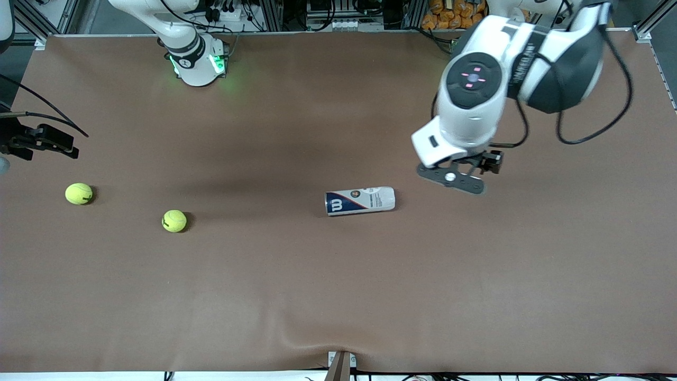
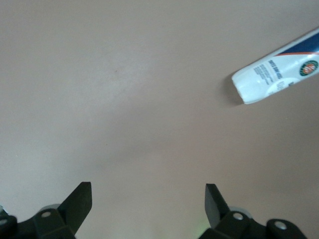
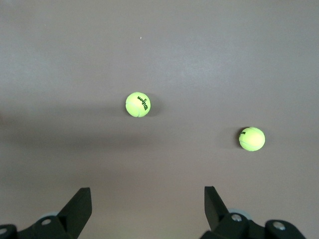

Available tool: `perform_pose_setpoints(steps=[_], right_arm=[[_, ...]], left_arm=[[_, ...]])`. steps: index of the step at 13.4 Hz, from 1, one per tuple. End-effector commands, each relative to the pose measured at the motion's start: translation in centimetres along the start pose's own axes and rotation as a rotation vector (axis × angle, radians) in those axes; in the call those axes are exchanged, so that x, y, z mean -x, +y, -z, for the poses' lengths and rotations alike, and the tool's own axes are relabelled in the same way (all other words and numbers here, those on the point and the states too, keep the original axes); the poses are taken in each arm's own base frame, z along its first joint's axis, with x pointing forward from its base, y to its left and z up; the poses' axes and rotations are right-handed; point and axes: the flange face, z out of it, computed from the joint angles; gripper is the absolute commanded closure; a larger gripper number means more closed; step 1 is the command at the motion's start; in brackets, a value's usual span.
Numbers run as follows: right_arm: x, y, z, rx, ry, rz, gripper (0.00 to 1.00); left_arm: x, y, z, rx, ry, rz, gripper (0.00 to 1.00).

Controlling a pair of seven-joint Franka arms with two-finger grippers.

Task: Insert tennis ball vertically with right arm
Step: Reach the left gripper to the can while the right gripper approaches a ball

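On the brown table a white and dark blue ball can lies on its side, near the middle of the table, its long axis running between 3 and 9 o'clock in the front view. Two yellow tennis balls rest toward the right arm's end of the table, well apart from the can: the first tennis ball is closer to the can and a little nearer to the front camera, and the second tennis ball lies at about 10 o'clock from the first one. The left gripper hangs in the air over bare table, high up and well off from the white end of the can, and its jaws stand wide with nothing between them. The right gripper is up over the table close to the two balls, its jaws also wide and holding nothing. Neither ball is touched by a gripper, and the can is not upright.
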Motion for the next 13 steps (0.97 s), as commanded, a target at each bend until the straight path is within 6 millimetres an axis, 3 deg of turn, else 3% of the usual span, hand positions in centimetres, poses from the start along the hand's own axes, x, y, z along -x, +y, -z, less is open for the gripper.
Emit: perform_pose_setpoints(steps=[1, 3, 5, 7, 8, 13], right_arm=[[-0.5, -0.3, -0.5, -0.01, 0.001, -0.009, 0.0], [-0.6, -0.4, -0.7, -0.01, -0.005, -0.008, 0.0], [-0.9, -0.6, -1.3, -0.01, -0.015, -0.005, 0.0], [-1.5, -0.8, -2.1, -0.01, -0.021, 0.0, 0.0], [-1.7, -1.6, -2.4, -0.009, -0.021, 0.012, 0.0], [-2.2, -1.7, -3.5, -0.007, -0.037, 0.015, 0.0]], left_arm=[[-1.4, 4.6, -0.6, -0.039, 0.023, -0.083, 0.0], [-2.4, 8.8, -2.1, -0.043, 0.032, -0.144, 0.0], [-2.7, 12.8, -1.7, -0.059, 0.062, -0.199, 0.0], [-3.7, 14.1, -2.7, -0.062, 0.057, -0.213, 0.0], [-3.9, 15.9, -3.9, -0.071, 0.044, -0.236, 0.0], [-5.3, 20.7, -7.9, -0.125, 0.056, -0.319, 0.0]])
